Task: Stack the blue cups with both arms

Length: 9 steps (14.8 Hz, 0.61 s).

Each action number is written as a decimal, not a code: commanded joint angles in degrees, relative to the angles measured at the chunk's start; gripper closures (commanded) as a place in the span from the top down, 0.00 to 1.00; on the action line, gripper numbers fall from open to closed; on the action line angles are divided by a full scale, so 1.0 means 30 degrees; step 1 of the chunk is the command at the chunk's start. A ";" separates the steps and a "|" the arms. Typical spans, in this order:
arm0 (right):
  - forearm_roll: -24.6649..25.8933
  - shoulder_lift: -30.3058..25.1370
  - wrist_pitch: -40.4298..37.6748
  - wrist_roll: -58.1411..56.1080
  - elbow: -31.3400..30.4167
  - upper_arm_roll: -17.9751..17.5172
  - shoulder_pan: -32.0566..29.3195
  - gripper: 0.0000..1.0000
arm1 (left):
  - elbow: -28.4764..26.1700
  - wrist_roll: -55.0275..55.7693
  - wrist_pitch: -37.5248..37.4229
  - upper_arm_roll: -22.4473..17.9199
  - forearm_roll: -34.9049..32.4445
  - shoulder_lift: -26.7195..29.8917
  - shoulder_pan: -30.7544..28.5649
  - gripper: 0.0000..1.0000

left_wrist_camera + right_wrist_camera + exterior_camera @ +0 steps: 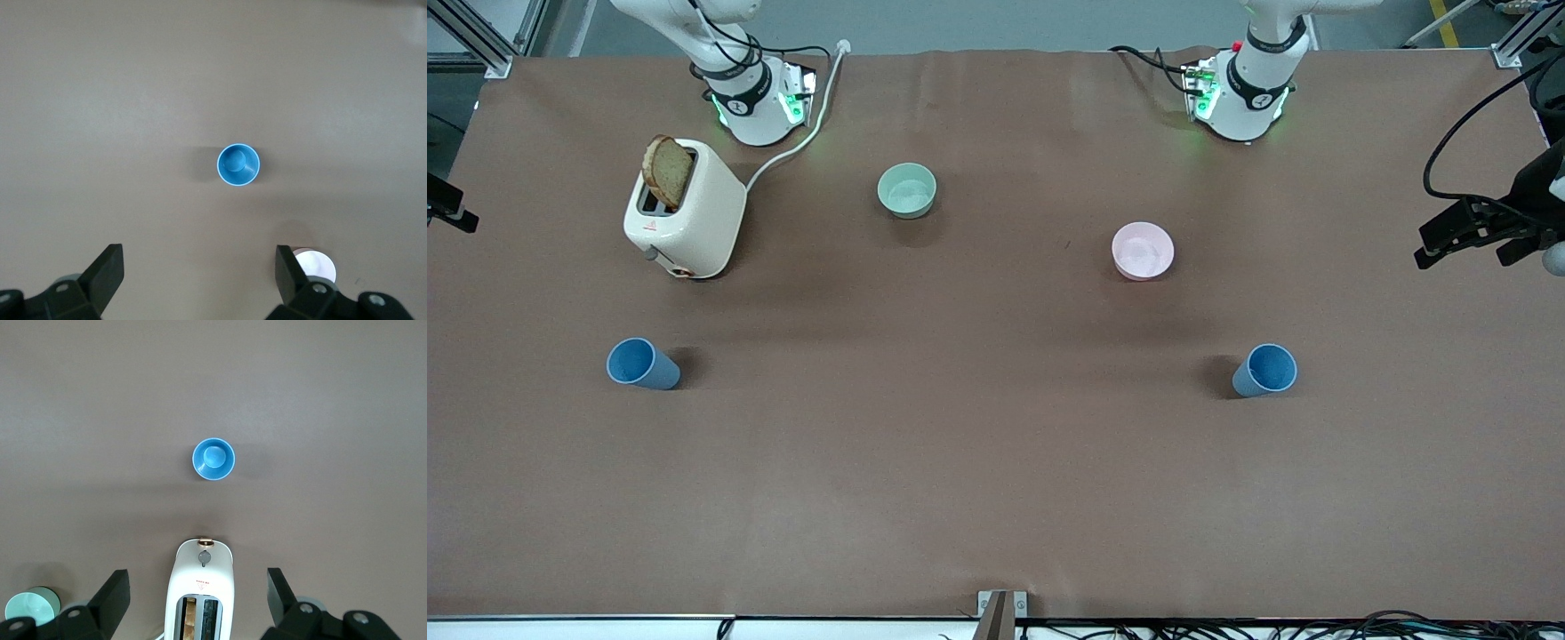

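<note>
Two blue cups stand upright on the brown table, both near the front camera. One [643, 364] is at the right arm's end, the other [1265, 370] at the left arm's end. My left gripper [199, 268] is open and empty, high over the table, with the blue cup [238, 165] at its end of the table far below it. My right gripper [199, 592] is open and empty, high over the toaster, with its blue cup [213, 459] below. My left gripper shows at the right edge of the front view; the arm bases [1249, 89] [747, 98] show too.
A white toaster [687, 210] with a slice of bread stands near the right arm's base, its cord trailing toward that base. A pale green bowl [907, 189] and a pink bowl [1143, 250] sit farther from the front camera than the cups. Black equipment [1485, 222] hangs at the left arm's table end.
</note>
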<state>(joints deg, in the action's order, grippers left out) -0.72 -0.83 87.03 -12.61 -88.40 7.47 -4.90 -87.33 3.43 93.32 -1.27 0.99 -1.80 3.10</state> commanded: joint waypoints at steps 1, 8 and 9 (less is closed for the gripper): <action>0.0444 -0.0193 0.0082 0.0366 -0.0152 -0.0058 0.0081 0.91 | 0.0312 -0.0408 -0.0492 0.0073 -0.0096 0.0014 -0.0124 1.00; 0.0444 0.0012 0.0433 0.0337 -0.0123 -0.0029 -0.0182 0.91 | 0.0312 -0.0410 -0.0551 0.0045 0.0515 -0.1444 -0.0241 1.00; 0.0444 0.0070 0.0463 0.0337 -0.0122 0.0000 -0.0212 0.91 | 0.0515 -0.0439 -0.0521 -0.0015 0.0518 -0.2089 -0.0271 1.00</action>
<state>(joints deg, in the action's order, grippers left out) -0.70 -0.74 87.75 -12.55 -88.41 7.73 -5.06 -87.57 3.40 91.88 -1.14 1.41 -4.08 2.94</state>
